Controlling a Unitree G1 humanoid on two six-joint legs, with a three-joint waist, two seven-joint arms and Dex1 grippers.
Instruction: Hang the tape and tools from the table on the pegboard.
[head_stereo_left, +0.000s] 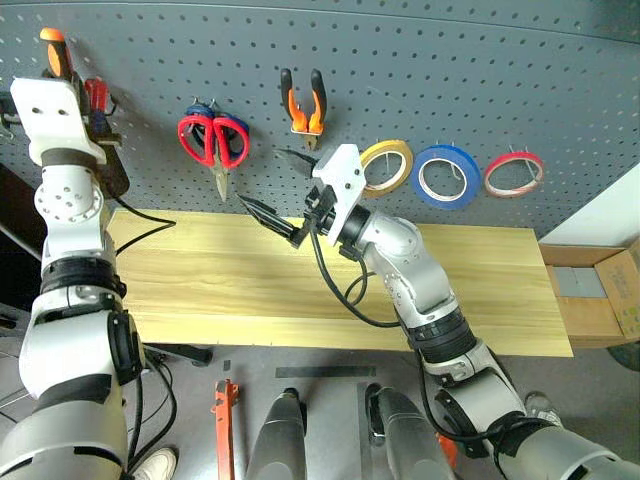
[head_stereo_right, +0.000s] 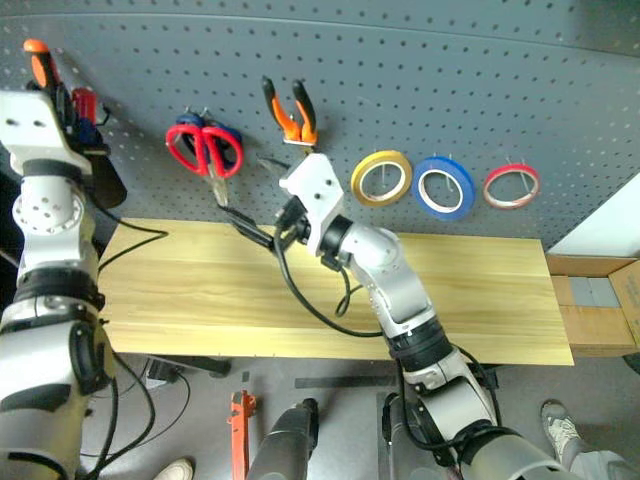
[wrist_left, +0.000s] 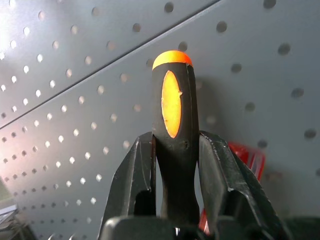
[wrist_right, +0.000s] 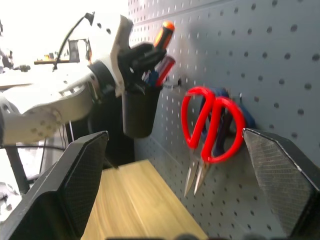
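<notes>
The left gripper (wrist_left: 175, 165) is clamped on the handle of the screwdriver (wrist_left: 173, 125), one black finger pressed to each side of the orange-and-black grip, whose orange cap points up toward the pegboard (head_stereo_left: 450, 80). From the head camera that handle (head_stereo_left: 54, 52) shows above the left wrist at the upper left corner of the pegboard, and the right wrist camera shows it just above a black cup (wrist_right: 140, 111) mounted on the board, with another red-handled item standing in the cup. The right gripper (head_stereo_left: 275, 185) is spread wide and holds nothing; it hangs over the back edge of the bench (head_stereo_left: 200, 290), left of the middle, with its fingers pointing left along the board, toward the scissors. In its wrist camera the red scissors (wrist_right: 210, 130) hang between the two spread fingers, blades down. Those scissors sit on a hook toward the left of the board, lying over a blue-handled pair (head_stereo_left: 203, 108) behind them. The pliers (head_stereo_left: 302, 108) hang just to the right and a little higher, handles up. Further right along the lower rows hang three rolls in a line: a yellow roll (head_stereo_left: 388, 166), a blue roll (head_stereo_left: 447, 176) and the red tape (head_stereo_left: 513, 173), nearest the right end. A cardboard box (head_stereo_left: 600, 290) stands on the floor past the right end of the bench.
</notes>
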